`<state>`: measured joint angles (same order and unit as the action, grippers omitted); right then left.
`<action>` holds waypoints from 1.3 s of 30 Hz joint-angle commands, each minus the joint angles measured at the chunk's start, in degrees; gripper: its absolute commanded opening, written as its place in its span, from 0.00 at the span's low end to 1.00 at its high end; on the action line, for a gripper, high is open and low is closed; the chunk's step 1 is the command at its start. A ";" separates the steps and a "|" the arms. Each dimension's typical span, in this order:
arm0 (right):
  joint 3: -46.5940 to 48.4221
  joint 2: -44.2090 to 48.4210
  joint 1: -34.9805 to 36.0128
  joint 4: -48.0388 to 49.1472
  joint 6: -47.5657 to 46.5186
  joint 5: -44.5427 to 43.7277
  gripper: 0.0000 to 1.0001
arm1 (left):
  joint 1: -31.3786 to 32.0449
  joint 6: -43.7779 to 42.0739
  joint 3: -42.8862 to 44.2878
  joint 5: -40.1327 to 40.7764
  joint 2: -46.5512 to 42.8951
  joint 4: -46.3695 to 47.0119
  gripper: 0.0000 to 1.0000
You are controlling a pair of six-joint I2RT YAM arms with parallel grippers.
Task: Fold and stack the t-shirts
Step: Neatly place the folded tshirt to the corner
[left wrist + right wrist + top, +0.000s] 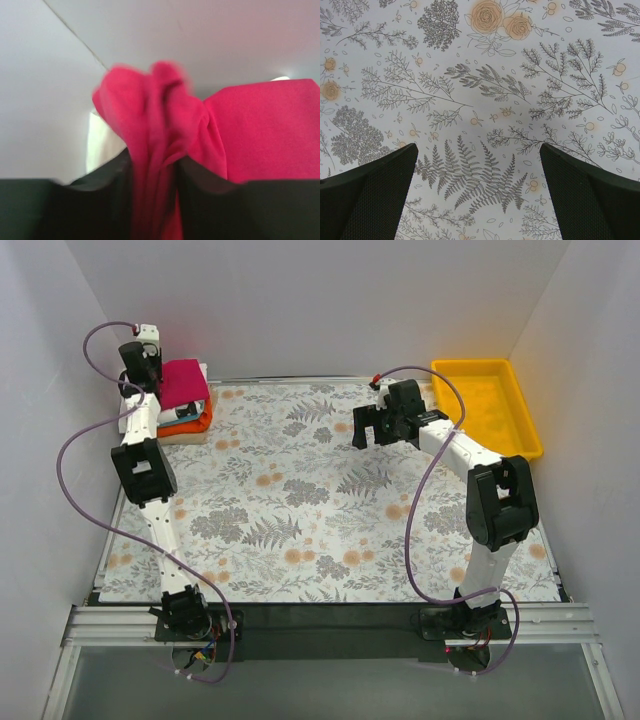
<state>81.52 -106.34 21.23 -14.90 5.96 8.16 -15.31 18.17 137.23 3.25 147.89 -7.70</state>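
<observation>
The magenta-red t-shirt (186,380) lies on top of a stack of folded t-shirts at the table's far left corner, with an orange one (192,423) showing beneath it. My left gripper (152,368) is at the stack's left edge. In the left wrist view a bunched fold of the magenta-red t-shirt (250,130) fills the narrow gap between the black fingers (95,210) of the left gripper (155,172); the picture is blurred. My right gripper (372,432) hovers over the floral cloth at centre right, and in its wrist view the right gripper (477,146) is open and holds nothing.
A yellow plastic tray (523,432) sits at the far right. A floral tablecloth (300,510) covers the table. White walls enclose the back and both sides. A metal rail (330,625) runs along the near edge by the arm bases.
</observation>
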 commanded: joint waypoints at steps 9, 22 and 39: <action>0.14 3.77 0.04 0.92 -0.33 1.77 0.98 | -2.96 2.99 1.21 -0.87 -11.20 -0.11 0.63; -2.41 6.15 -0.05 0.83 -1.30 3.26 0.98 | -9.74 12.13 -12.94 -21.26 -25.55 -18.32 0.40; -3.12 5.45 0.04 0.48 -1.21 3.97 0.98 | -9.74 18.21 -20.07 -19.68 -22.48 -23.06 0.52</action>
<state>78.41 -102.13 21.23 -15.03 5.17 11.29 -24.95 34.28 117.95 -17.50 128.57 -30.28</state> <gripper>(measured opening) 0.984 0.517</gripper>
